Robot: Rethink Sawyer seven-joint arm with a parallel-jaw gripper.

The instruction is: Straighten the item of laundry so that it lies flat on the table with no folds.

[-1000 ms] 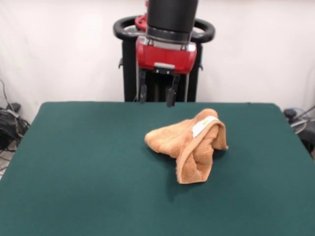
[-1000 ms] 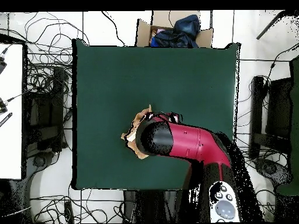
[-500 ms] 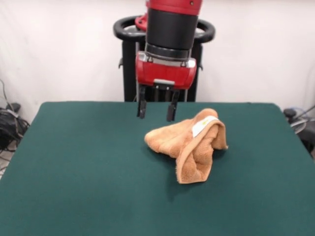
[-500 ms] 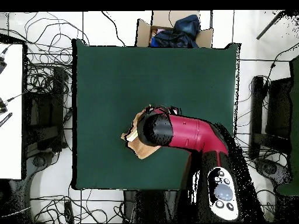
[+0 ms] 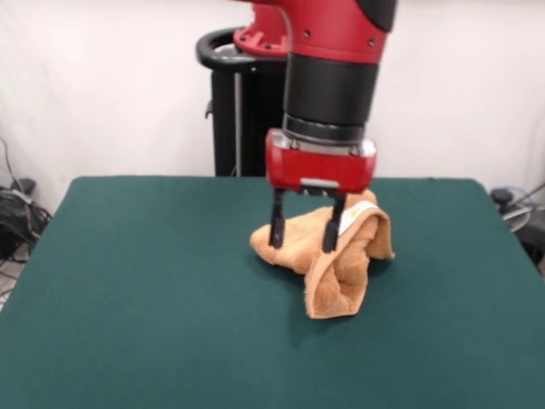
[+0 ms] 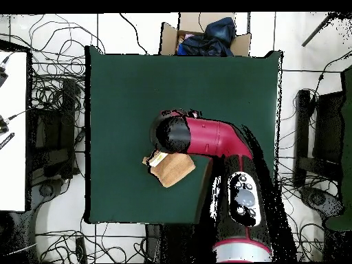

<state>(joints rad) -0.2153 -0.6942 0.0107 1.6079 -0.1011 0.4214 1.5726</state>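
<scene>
Peach-tan terry cloth, the towel [image 5: 328,256], sits bunched in a rumpled heap on the dark green table [image 5: 145,290], and we judge the straightening job as barely begun. We see no part of the towel spread flat: in the front view it rises in a rounded hump, with one thick doubled flap hanging forward toward the table's near edge and a white label showing on the upper fold. Everything is left to do: the folds must be opened and the whole cloth laid out smooth.

We place the heap a little off the table's centre, well clear of all four edges and every corner, so there is bare green felt all round it for spreading. In the overhead view the towel [image 6: 172,167] shows only in part, peeking out beside the red and black arm.

We see the claw [image 5: 303,233] lowered over the heap, its two dark fingers [image 5: 276,228] standing apart with a clear gap between them, holding nothing. In the front view the fingers straddle the hump's upper part, tips level with the cloth and overlapping it in the picture. We cannot tell whether they touch the towel or hang just above it; nothing looks pinched or lifted yet
</scene>
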